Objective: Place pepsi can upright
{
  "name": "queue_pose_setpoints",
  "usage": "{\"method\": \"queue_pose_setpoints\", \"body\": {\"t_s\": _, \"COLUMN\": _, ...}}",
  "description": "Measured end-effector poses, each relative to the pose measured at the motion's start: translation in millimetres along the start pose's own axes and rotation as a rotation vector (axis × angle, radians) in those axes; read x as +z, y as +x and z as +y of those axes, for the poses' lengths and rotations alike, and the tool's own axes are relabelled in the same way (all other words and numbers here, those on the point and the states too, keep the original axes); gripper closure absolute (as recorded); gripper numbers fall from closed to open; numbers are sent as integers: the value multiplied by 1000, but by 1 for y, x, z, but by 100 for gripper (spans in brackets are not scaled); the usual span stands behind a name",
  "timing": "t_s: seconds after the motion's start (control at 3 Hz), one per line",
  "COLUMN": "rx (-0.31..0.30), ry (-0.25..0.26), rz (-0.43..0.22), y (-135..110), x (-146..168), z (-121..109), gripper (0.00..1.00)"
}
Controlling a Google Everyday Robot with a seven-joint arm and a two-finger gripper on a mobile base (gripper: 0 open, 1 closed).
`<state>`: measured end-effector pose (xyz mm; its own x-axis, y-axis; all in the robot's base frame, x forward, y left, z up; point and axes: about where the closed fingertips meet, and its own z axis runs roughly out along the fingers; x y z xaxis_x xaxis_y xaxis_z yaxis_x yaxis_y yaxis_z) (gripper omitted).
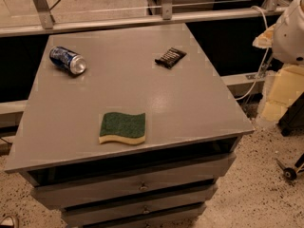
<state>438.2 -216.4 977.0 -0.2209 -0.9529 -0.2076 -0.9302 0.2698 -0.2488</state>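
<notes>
The pepsi can (68,60) is blue with a silver end and lies on its side near the far left corner of the grey cabinet top (180,103), its silver end pointing toward the front right. My gripper is in view. Its fingers and a white rounded part of my arm (290,30) show at the right edge, off the cabinet and well away from the can.
A green and yellow sponge (122,128) lies near the front edge. A dark snack-bar wrapper (170,57) lies at the far right. Drawers (137,186) sit below the top. A metal rail (142,20) runs behind, and a white cable (256,75) hangs at the right.
</notes>
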Motion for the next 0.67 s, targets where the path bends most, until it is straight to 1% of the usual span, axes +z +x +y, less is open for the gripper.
{"method": "queue_pose_setpoints", "body": {"t_s": 0.33, "rx": -1, "ry": -3, "rz": -10, "y": -5, "x": 2, "z": -1, "gripper": 0}}
{"method": "queue_pose_setpoints", "body": {"t_s": 0.67, "rx": -13, "ry": -40, "rz": -132, "y": -71, "x": 31, "z": -13, "gripper": 0}}
